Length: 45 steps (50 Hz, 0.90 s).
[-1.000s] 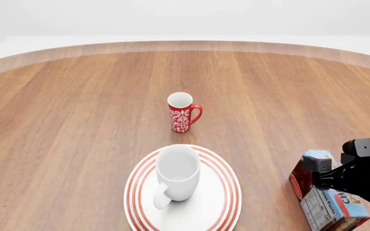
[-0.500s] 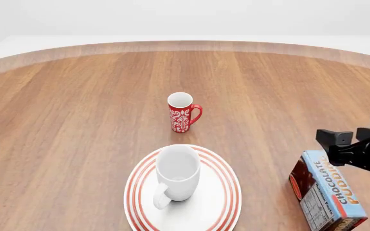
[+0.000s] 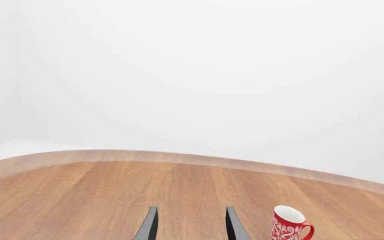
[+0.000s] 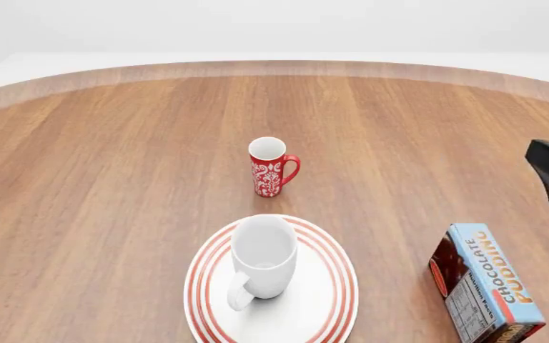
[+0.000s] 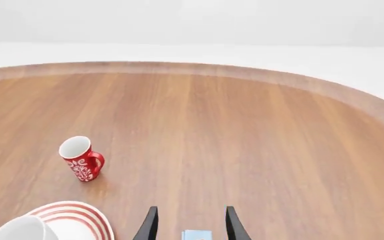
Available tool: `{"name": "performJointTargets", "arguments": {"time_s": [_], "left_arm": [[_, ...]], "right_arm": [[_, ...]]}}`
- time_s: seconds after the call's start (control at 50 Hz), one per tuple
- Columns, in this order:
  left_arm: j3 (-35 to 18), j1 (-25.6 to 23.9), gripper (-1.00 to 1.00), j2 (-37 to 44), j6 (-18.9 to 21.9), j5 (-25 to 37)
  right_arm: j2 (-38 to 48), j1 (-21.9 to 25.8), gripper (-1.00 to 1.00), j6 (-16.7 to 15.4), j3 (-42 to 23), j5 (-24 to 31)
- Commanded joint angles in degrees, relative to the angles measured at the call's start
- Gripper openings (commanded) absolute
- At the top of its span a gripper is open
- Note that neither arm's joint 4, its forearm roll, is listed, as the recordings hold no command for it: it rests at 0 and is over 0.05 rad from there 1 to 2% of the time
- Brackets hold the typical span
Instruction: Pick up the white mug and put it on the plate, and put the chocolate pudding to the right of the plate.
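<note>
- Both black grippers have their fingers spread with nothing between them: the left gripper (image 3: 190, 227) looks out over the far part of the round wooden table (image 4: 112, 143), and the right gripper (image 5: 190, 225) hangs above the table's right side.
- In the front view the arms show only as dark shapes at the left and right edges.
- Glossy all-white wide mug (image 4: 263, 257) stands upright on the large round white plate with red rings (image 4: 337, 300), near the middle, its loop handle pointing near-left.
- Rectangular chocolate pudding carton (image 4: 489, 286) lies on the table right of the plate, apart from it, light-blue face up with white and orange lettering, dark brown and red side towards the plate.
- Slim red mug with white pattern (image 4: 271, 168) stands upright beyond the plate, handle to the right.
</note>
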Motion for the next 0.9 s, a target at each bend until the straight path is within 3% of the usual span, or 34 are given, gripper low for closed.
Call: {"name": "performJointTargets", "arguments": {"time_s": [0.02, 0.3, 0.46, 0.66, 0.9], "left_arm": [[-0.01, -0.18, 1.00, 0.00, 0.19, 0.04], [-0.01, -0.08, 1.00, 0.00, 0.51, 0.12], [-0.04, -0.45, 1.00, 0.00, 0.75, 0.14], [-0.01, -0.38, 1.00, 0.00, 0.80, 0.15], [-0.01, -0.42, 1.00, 0.00, 1.13, 0.17]], "right_arm": [[-5.75, -0.84, 1.00, 0.42, -2.36, 0.06], [-18.21, -0.52, 1.00, 2.22, -2.92, 0.97], [-27.60, -2.35, 1.00, 4.76, -4.17, 2.42], [-28.06, -6.16, 1.00, 7.64, -3.84, -2.44], [-28.07, -15.83, 1.00, 12.39, -2.78, -10.77]]}}
